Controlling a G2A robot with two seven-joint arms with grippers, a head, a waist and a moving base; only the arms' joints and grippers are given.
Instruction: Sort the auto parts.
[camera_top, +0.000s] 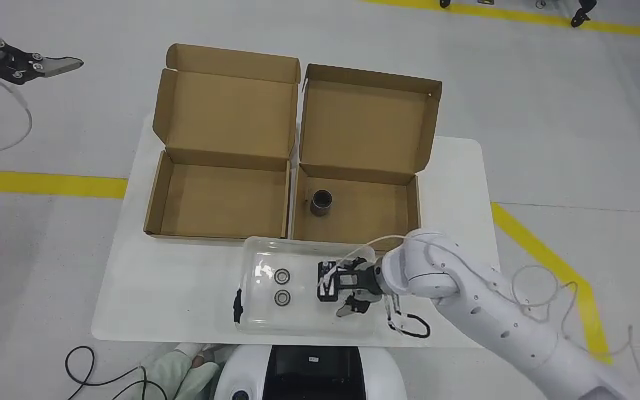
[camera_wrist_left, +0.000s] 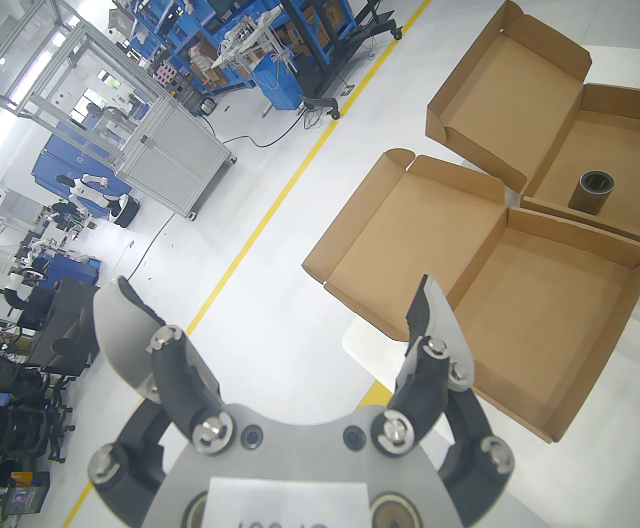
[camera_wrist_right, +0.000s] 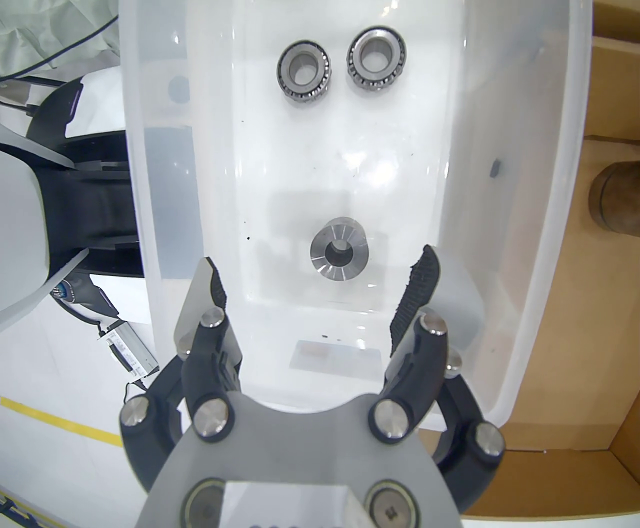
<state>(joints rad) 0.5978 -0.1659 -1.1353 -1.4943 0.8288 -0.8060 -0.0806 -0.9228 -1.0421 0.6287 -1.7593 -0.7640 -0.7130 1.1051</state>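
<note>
Hovering over the clear plastic bin, the right tool hangs released, its jaws spread and nothing between them. We see the steel bushing standing on end on the bin floor, just ahead of the two pads. We judge that the jaws are set this wide so that they can come down on both sides of the bushing.

Two tapered roller bearings lie flat side by side toward the robot's left end of the same bin. They are well apart from the bushing, so the tool has free room around it.

Behind the bin on the bench stand the right cardboard box and the left cardboard box, both with lids folded back. The right one holds a dark sleeve, upright near the side next to the left box. The left one has nothing inside. It seems to us that each box is meant for one kind of part, though we cannot be sure which kind.

The left tool is released too and empty. It is held off beside the bench over the floor, probably to keep clear of the working arm.
</note>
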